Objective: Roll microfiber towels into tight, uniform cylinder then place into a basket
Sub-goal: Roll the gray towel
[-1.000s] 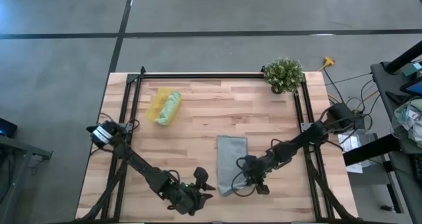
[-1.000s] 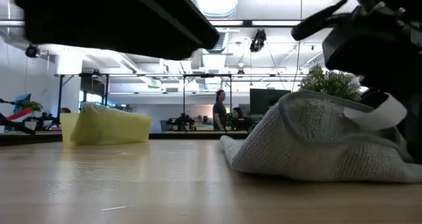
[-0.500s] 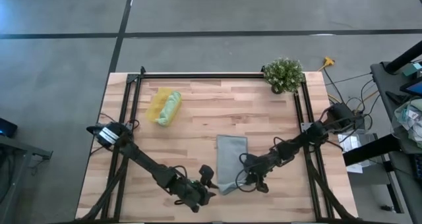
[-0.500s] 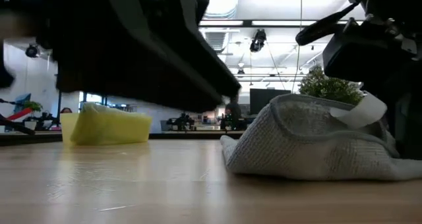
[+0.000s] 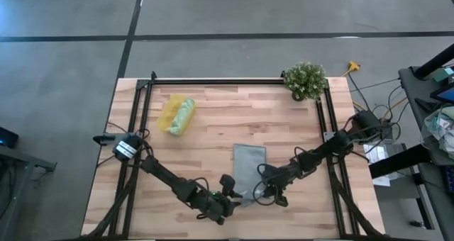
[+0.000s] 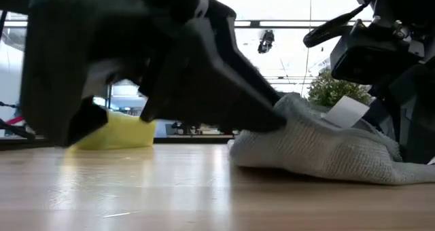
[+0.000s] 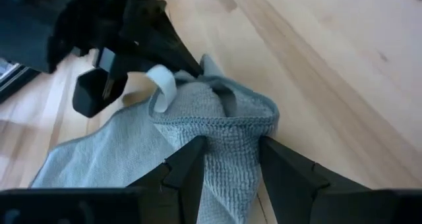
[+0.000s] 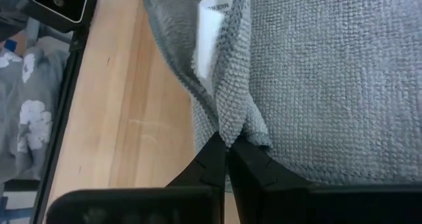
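Note:
The grey-blue towel (image 5: 250,163) lies near the table's front middle, its near end lifted into a hump (image 6: 319,146) with a white tag (image 6: 343,112). My right gripper (image 5: 264,193) is shut on the towel's near right corner. My left gripper (image 5: 230,189) is open at the near left corner, its fingers on either side of a raised fold (image 7: 231,135). The light green towel (image 5: 184,116) lies rolled in the yellow basket (image 5: 167,113) at the far left. My left gripper's fingers (image 7: 191,168) stand on either side of the bunched fold (image 7: 232,151) at the towel's near left corner. The cloth fills the gap between them, but I cannot tell whether they press it. My right gripper pinches a folded edge (image 8: 227,128) of the towel between its two fingers, close to the white tag (image 8: 210,46). It holds several layers. It comes slanting from the table's right. The held corner is raised, and the towel's far part lies flat on the table.
A potted plant (image 5: 305,79) stands at the far right corner. The black frame rails (image 5: 142,127) run along the left, far and right sides. Bare wood lies between the basket and the grey-blue towel.
My left gripper has moved from the table's near edge toward the right and a little farther in, up to the towel's near left corner, where its fingers now straddle the raised fold. My right gripper has kept its hold.

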You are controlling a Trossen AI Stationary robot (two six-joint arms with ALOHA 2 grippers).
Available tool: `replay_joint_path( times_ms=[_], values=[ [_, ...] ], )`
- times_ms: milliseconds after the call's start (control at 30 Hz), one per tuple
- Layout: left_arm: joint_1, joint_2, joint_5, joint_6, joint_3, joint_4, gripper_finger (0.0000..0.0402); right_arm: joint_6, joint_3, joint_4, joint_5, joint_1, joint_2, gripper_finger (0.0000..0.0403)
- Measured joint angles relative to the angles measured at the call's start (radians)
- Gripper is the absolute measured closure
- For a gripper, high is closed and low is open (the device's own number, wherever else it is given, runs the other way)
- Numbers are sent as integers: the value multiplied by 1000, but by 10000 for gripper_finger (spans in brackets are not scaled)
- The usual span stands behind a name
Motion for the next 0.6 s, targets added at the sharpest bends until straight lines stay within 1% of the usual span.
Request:
replay_joint_path(
  times_ms=[333,400,500,600],
  values=[
    [6,-1,0,-44,11,-9,271,-7,0,-7,12,0,0,394],
    [8,-1,-33,-98,9,-20,271,-8,1,-12,12,2,0,394],
    [8,-2,-121,-190,4,-64,272,-23,1,-16,12,5,0,394],
    [11,-3,-157,-261,-20,-101,280,-27,1,-16,12,5,0,394]
  ],
)
